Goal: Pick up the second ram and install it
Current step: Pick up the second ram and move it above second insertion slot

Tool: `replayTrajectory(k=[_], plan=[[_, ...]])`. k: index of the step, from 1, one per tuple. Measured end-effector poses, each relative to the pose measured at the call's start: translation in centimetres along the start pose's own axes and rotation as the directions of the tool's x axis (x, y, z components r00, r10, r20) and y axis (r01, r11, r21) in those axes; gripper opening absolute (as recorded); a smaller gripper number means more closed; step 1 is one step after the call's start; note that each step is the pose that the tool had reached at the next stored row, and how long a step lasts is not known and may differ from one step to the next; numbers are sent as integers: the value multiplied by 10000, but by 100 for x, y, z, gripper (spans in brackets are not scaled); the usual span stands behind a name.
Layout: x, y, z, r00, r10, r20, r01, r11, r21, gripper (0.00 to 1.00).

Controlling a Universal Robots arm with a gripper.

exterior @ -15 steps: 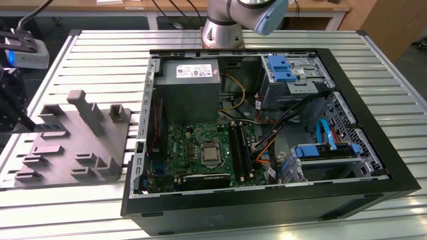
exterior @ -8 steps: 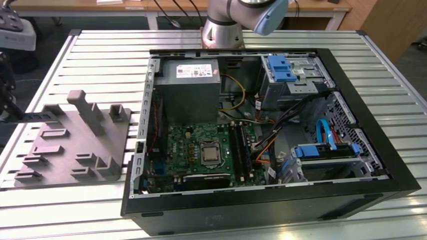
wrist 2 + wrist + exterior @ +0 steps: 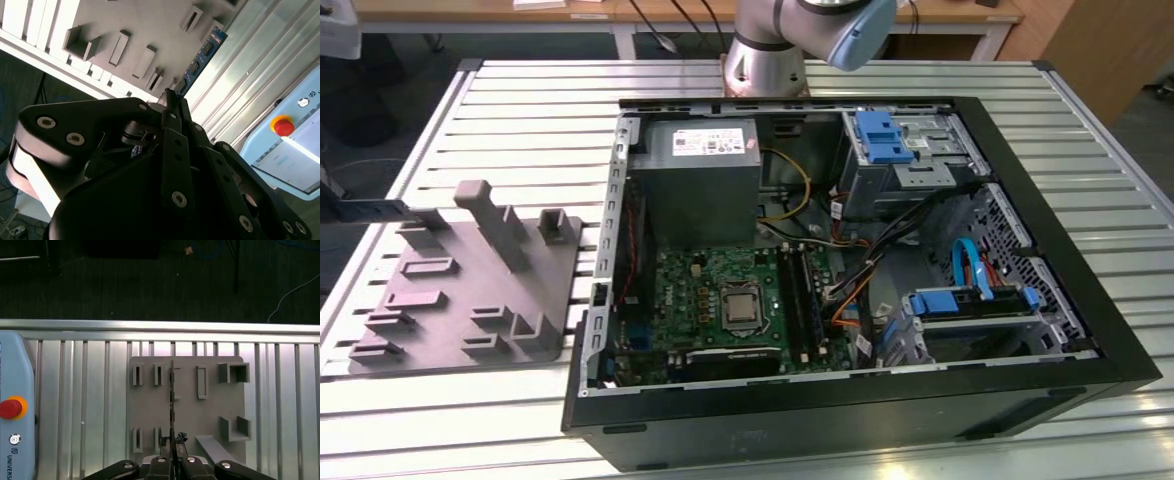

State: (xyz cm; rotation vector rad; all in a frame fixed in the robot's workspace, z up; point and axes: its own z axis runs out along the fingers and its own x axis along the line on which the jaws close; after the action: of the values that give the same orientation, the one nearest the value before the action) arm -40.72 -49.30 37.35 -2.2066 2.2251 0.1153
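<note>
**Inspector:** Gripper [image 3: 172, 442] is clenched on the second ram [image 3: 171, 390]. The black fingers [image 3: 175, 145] pinch one end, and the rest stands out beyond the tips.

**Clerk:** Where is the stick?

**Inspector:** In the gripper, not in the machine. The first wrist view shows it edge-on in front of the grey fixture [image 3: 210, 410]. The second wrist view shows its bluish face. I cannot tell whether it touches the fixture.

**Clerk:** Inventory, largest first.

**Inspector:** One slatted metal table [image 3: 520, 100]. On it stands one open computer case [image 3: 854, 415]. The one fixture lies just beside the case, on the exterior view's left, with several upright pockets moulded into it.

**Clerk:** What is in the case?

**Inspector:** One grey power supply [image 3: 700, 175]. One green board [image 3: 694, 290], which carries one processor [image 3: 742, 308]. Two blue-tabbed drive cages [image 3: 907, 150] sit along the wall at the exterior view's right. A tangle of cables [image 3: 854, 250] lies between the board and the cages.

**Clerk:** Anything smaller?

**Inspector:** One pale control pendant [image 3: 15, 370] lies on the table and bears one red button [image 3: 10, 407].
</note>
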Motion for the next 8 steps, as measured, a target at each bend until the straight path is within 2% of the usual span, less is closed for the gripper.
replayTrajectory(k=[2,8], plan=[[-2,2,-38,10000,0,7,0,10000,-1,14],[-2,2,-44,10000,0,8,0,10000,-1,14]])
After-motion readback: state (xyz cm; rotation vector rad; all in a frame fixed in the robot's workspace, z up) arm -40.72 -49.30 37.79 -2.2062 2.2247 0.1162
